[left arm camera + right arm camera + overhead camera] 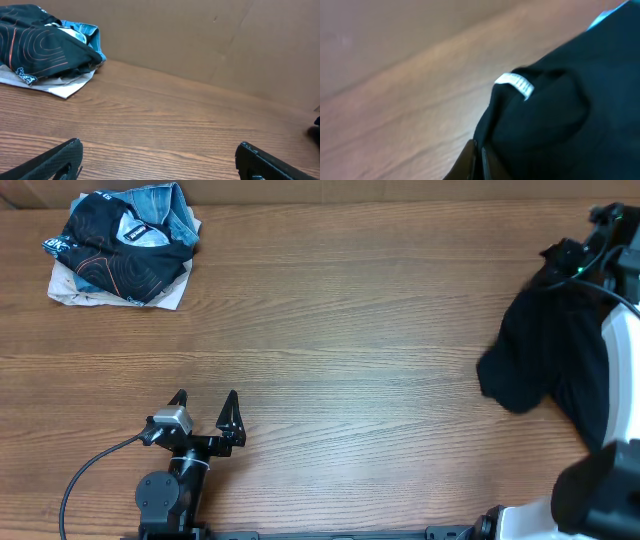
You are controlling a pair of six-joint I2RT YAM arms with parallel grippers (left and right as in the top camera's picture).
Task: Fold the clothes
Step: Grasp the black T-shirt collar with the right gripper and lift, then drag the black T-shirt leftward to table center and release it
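Left claw (205,395) gapes wide, holding nothing, at the near edge; right claw (476,156) is pinched shut on the black shirt (545,350).
Shirt hangs bunched by the right side of the table (350,330), close against the right arm, white neck label (516,83) just above the pinch. Risk: the grip looks like a small wad near the collar, so fabric could slip out or snag the arm when spread. Clothes pile (125,245) sits in the far-left corner, well apart.

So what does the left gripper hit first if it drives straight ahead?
Mostly bare wooden table ahead of the open left gripper, up to the brown back wall. The clothes pile lies left of that line; its right edge might get clipped.
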